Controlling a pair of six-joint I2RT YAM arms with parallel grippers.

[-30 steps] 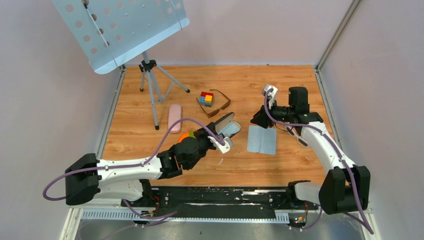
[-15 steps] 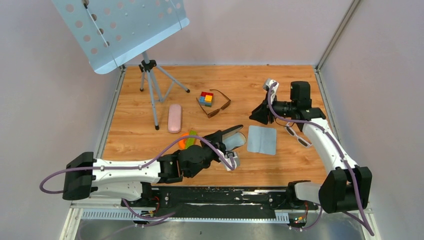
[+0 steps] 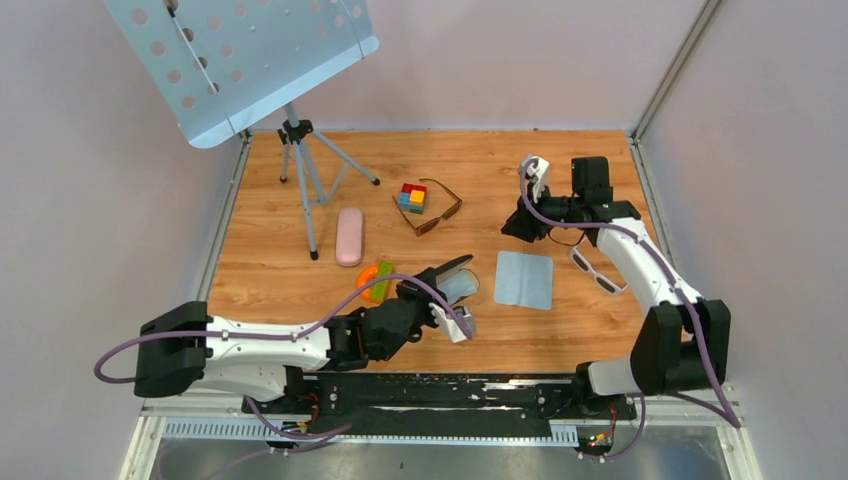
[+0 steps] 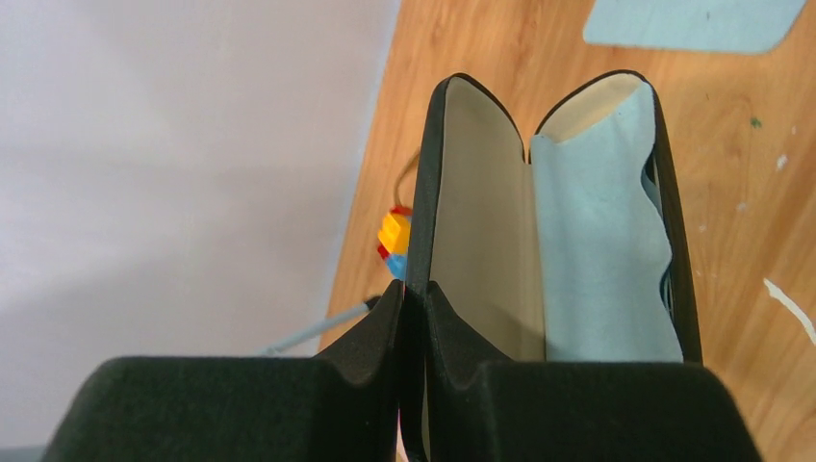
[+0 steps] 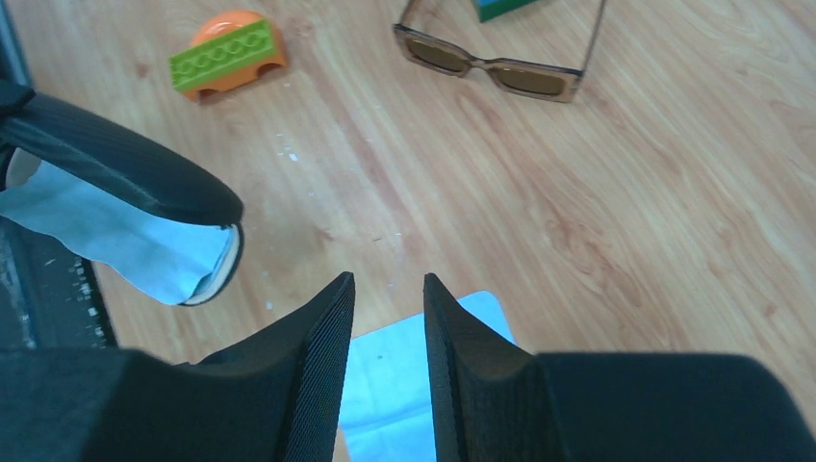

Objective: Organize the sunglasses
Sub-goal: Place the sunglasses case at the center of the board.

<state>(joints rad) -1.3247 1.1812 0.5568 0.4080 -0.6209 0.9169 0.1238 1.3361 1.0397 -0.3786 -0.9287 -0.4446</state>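
Sunglasses point(image 3: 432, 207) lie far-centre beside a coloured block point(image 3: 411, 196), long axis diagonal, to the left of the right gripper point(image 5: 388, 289) (jaws slightly apart, empty, probably the handier arm), while the left gripper point(image 4: 414, 313) pinches the open black case point(image 4: 539, 241).

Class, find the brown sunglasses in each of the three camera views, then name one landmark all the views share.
Top external: sunglasses lie back of centre, beside a coloured block.
Left wrist: not clearly in it; the open black case fills the view.
Right wrist: top centre.
Shared landmark: the case, lower centre from above, left edge in the right wrist view.
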